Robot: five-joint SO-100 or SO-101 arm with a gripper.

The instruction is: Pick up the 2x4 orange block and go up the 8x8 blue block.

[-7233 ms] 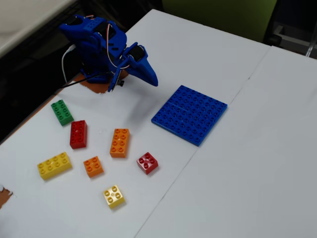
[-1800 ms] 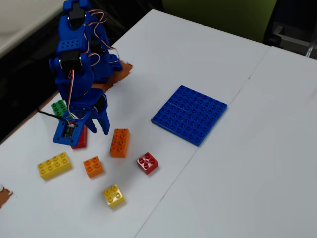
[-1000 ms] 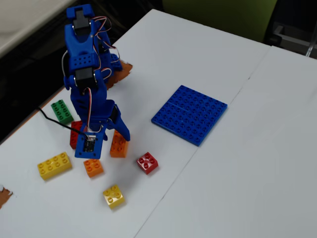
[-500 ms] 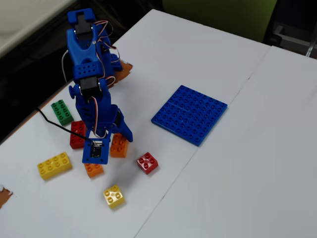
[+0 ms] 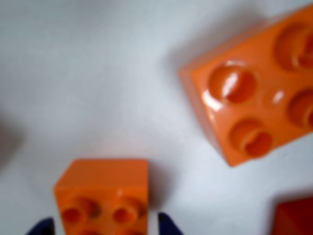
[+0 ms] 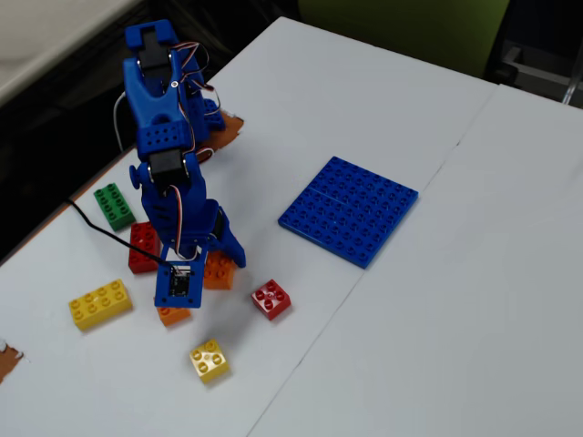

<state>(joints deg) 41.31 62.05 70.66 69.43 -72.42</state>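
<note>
Fingertips of your gripper point(image 5: 105, 227) stood spread on either side of the 2x4 orange block point(image 5: 254, 93), not the small orange brick lying just beyond it. You left the 8x8 blue block point(image 6: 349, 208) well apart from that brick, flat on the table point(image 6: 437, 337).

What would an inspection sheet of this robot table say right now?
Surface: white table, a seam across it.
Job's things: flat square blue studded baseplate, bare; nearer orange plastic brick between the fingertips; farther orange plastic brick lies apart; the nearer is longer.
Clutter: small red brick, long yellow brick, green brick.
Grippers: blue gripper open, straddling the nearer brick.
Cables: black cable hanging above the table.
Surroundings: green panel behind.
</note>
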